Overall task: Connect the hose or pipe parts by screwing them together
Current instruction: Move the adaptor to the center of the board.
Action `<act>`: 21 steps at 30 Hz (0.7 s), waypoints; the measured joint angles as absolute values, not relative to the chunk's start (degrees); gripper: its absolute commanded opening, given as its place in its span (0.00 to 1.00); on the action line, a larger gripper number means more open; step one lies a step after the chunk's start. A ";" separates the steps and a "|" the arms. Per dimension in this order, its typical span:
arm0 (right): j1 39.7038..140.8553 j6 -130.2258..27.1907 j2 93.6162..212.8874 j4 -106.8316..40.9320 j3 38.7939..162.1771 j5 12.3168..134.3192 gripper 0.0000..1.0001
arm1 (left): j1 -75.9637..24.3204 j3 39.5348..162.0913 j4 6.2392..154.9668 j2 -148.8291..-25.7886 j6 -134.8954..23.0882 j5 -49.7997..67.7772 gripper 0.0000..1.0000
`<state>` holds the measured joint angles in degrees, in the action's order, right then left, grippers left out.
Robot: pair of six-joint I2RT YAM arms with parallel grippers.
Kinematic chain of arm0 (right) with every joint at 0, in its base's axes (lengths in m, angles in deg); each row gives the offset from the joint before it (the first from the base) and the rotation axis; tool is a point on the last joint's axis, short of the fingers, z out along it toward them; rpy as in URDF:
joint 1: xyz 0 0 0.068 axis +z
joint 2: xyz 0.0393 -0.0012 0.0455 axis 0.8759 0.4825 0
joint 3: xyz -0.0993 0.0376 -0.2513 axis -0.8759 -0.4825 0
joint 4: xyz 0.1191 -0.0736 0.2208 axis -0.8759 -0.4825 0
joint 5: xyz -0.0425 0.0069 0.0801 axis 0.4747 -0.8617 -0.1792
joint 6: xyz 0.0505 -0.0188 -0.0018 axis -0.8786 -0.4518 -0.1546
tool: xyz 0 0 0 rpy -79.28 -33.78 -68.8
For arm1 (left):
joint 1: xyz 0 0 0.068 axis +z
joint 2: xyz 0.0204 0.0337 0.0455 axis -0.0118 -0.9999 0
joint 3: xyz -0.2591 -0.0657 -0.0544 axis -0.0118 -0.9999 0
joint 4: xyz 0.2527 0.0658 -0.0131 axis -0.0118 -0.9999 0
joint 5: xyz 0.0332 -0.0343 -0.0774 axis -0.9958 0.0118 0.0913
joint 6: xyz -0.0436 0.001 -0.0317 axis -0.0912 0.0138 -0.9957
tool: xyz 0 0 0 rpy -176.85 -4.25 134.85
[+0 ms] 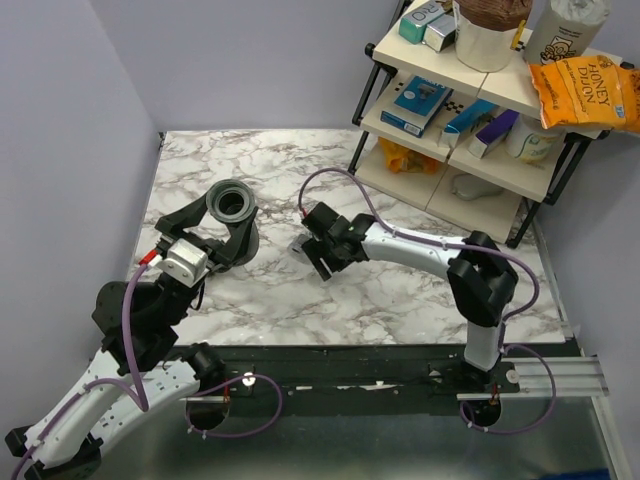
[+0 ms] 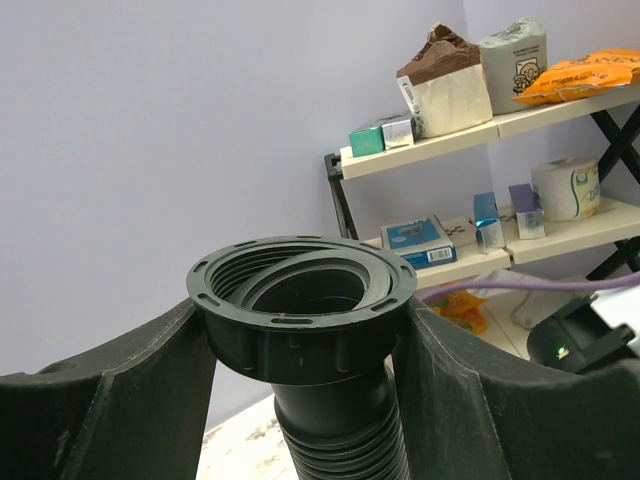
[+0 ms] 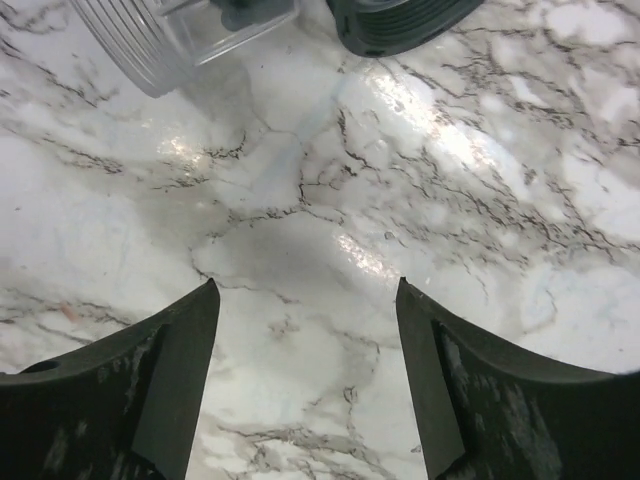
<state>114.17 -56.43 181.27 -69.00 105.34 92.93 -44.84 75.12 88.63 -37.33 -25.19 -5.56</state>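
Hose (image 2: 340, 450) clamped at collar nut (image 2: 300, 300) by left gripper (image 2: 305, 350), centre frame, threaded mouth turned upward for mating. Right gripper (image 3: 305, 295) spread wide, empty, over marble table (image 3: 300, 180). Clear threaded fitting (image 3: 400, 20) beside black ring at upper edge, judged next pickup.

A lab test cell — bare lilac walls (image 1: 60, 150), marble-top table (image 1: 400, 300), rack (image 2: 450, 142) of packaged groceries (image 1: 585, 90).
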 measured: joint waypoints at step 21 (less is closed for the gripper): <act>109.80 -89.91 206.76 -96.28 156.09 106.17 1.00 | -44.84 75.12 87.36 -36.59 -25.54 -3.02 0.00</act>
